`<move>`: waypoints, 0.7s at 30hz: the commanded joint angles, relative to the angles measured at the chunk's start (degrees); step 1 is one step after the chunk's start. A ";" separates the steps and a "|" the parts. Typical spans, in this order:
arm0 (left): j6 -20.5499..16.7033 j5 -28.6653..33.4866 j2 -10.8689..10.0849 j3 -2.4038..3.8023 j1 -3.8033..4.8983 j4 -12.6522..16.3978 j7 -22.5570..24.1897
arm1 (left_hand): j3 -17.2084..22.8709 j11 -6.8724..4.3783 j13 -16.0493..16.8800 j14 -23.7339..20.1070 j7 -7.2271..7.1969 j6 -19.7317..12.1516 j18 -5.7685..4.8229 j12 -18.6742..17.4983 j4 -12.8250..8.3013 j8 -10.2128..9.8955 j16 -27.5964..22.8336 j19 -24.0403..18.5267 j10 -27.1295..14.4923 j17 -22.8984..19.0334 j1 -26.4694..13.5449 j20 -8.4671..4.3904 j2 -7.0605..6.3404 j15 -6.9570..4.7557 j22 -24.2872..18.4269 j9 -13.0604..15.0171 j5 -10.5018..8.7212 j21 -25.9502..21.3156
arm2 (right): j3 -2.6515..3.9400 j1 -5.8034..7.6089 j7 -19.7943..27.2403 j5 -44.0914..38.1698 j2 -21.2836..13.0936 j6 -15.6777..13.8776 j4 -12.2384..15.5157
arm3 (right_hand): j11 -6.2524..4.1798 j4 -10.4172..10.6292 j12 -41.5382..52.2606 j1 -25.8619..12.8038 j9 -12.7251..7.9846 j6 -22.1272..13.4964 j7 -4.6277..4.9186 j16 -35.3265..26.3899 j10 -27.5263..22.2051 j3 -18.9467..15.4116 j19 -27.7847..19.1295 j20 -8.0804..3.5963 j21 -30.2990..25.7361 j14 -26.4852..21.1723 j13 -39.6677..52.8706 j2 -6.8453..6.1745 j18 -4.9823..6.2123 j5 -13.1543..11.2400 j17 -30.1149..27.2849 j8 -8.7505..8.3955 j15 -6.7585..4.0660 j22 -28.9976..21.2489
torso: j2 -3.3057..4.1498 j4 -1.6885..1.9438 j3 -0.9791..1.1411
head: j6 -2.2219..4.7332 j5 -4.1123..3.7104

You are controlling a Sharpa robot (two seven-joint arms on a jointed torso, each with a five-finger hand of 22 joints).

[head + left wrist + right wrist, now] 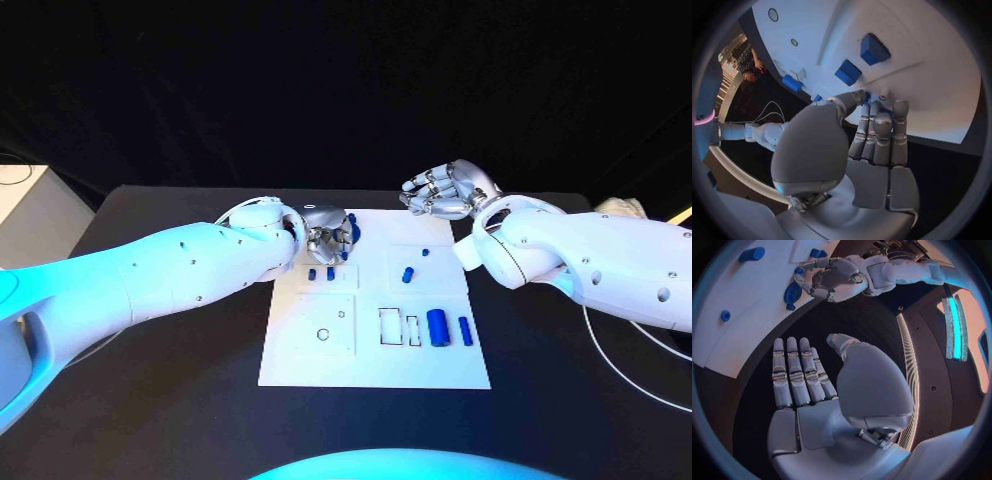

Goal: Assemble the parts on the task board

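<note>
- A white task board (375,350) lies flat in the middle of the black counter (173,400) in front of me.
- My left hand (326,240) is at the board's far left corner, palm turned toward the board.
- In my left wrist view, the fingers (879,132) of that hand are curled toward the thumb, tips down at the board's edge, thumb bent in beside them. Something small and blue shows at the fingertips; I cannot tell whether I am pinching it.
- My right hand (450,190) hovers past the board's far right corner, over the counter and apart from the board.
- In my right wrist view, its fingers (798,372) are stretched out together, thumb held apart, holding nothing.
- Small blue parts sit on the board: two short pegs (320,272) just beside my left hand, two small pieces (408,273) near the middle, and a thick cylinder (437,327) with a thinner rod (466,331) beside it at the right.
- A rectangular slot (391,326) is cut just left of the thick cylinder.
</note>
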 commanded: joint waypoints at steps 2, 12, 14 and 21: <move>1.13 -0.34 0.28 -0.08 -0.34 -0.24 -0.22 | 0.14 0.37 -0.50 0.04 0.12 0.21 -0.32 -0.46 -0.37 -0.51 0.00 0.12 0.24 0.22 -0.64 0.20 0.06 0.25 0.52 -0.16 0.04 0.15 | 0.02 -0.02 0.81 -0.33 -0.03 0.75 0.17 | 0.16 0.04 -0.22 -0.54 -0.09 0.44 0.86 0.05 0.20 0.38 -0.45 -0.03 0.03 -0.29 -0.09 0.14 0.39 0.20 -0.06 -0.25 0.12 -0.07 | -0.04 0.02 0.00 | -0.05 -0.11; 1.71 0.20 0.59 -0.09 -0.45 -0.51 0.05 | 0.34 0.08 -0.76 0.44 0.23 0.81 -0.36 -0.61 -0.67 -0.86 0.45 0.61 1.92 0.33 -0.90 0.25 0.62 0.11 1.18 -0.23 -0.01 0.69 | 0.02 -0.01 0.81 -0.35 -0.08 0.76 0.31 | 0.16 0.04 -0.22 -0.54 -0.09 0.44 0.86 0.05 0.20 0.38 -0.45 -0.03 0.03 -0.29 -0.09 0.14 0.39 0.20 -0.06 -0.25 0.12 -0.07 | -0.08 0.06 0.01 | -0.07 -0.15; 1.96 0.26 0.63 -0.09 -0.47 -0.59 0.08 | 0.36 -0.02 -0.82 0.67 0.27 1.00 -0.41 -0.67 -0.75 -0.93 0.65 0.86 2.36 0.61 -0.97 0.21 0.72 0.03 1.48 -0.24 -0.02 0.91 | 0.02 -0.01 0.81 -0.35 -0.08 0.76 0.33 | 0.16 0.04 -0.22 -0.54 -0.09 0.44 0.86 0.05 0.20 0.38 -0.45 -0.03 0.03 -0.29 -0.09 0.14 0.39 0.20 -0.06 -0.25 0.12 -0.07 | -0.07 0.08 0.02 | -0.07 -0.10; 2.91 0.42 0.74 -0.09 -0.55 -0.78 0.28 | 0.54 -0.78 -1.14 2.22 0.36 2.48 -0.77 -1.20 -1.45 -1.13 1.83 2.45 5.26 2.32 -1.08 -0.25 1.35 -0.61 3.32 -0.12 -0.03 2.30 | 0.02 -0.01 0.80 -0.36 -0.08 0.78 0.37 | 0.16 0.04 -0.22 -0.54 -0.09 0.44 0.86 0.05 0.20 0.38 -0.45 -0.03 0.03 -0.29 -0.09 0.14 0.39 0.20 -0.06 -0.25 0.12 -0.07 | -0.05 0.02 0.02 | -0.17 -0.13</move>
